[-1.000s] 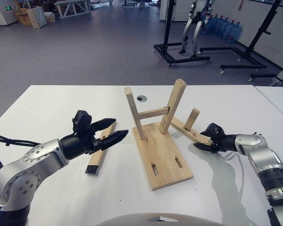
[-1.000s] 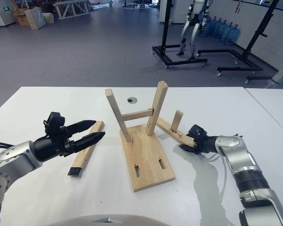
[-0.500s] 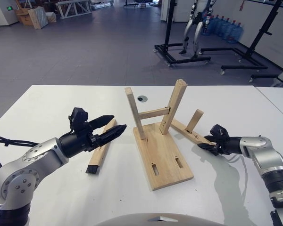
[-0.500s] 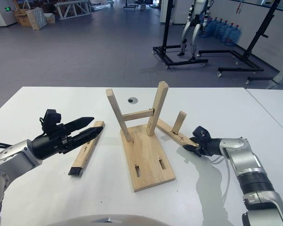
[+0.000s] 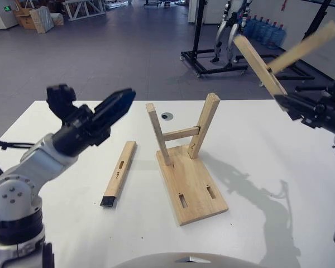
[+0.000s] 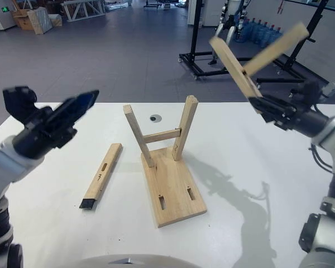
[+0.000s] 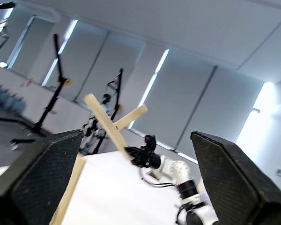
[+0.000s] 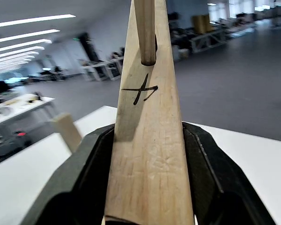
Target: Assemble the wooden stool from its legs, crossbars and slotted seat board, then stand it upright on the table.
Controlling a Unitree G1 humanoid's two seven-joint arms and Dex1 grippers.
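The slotted seat board (image 5: pixel 196 192) lies flat on the white table (image 5: pixel 56 134). Two legs (image 5: pixel 158 134) stand in its far end, joined by a crossbar (image 5: pixel 181 134). A loose slotted leg (image 5: pixel 118 174) lies left of the board. High over the table's right side, my right gripper (image 5: pixel 287 103) is shut on another leg (image 5: pixel 257 61) that has a crossbar (image 5: pixel 304 44) stuck in it. The right wrist view shows that leg (image 8: pixel 150 140), marked with a 4, clamped between the fingers (image 8: pixel 96 173). My left gripper (image 5: pixel 125 96) hangs open above the table's left side, clear of the loose leg, its fingers (image 7: pixel 42 178) wide apart.
A small round hole (image 5: pixel 167 116) sits in the table behind the board. A second table (image 5: pixel 329 114) adjoins at the right. Black wheeled racks (image 5: pixel 223 61) stand on the floor beyond the far edge.
My right gripper has lifted the leg-and-crossbar piece from the table beside the board high into the air. My left gripper has risen from just above the loose leg and now points upward.
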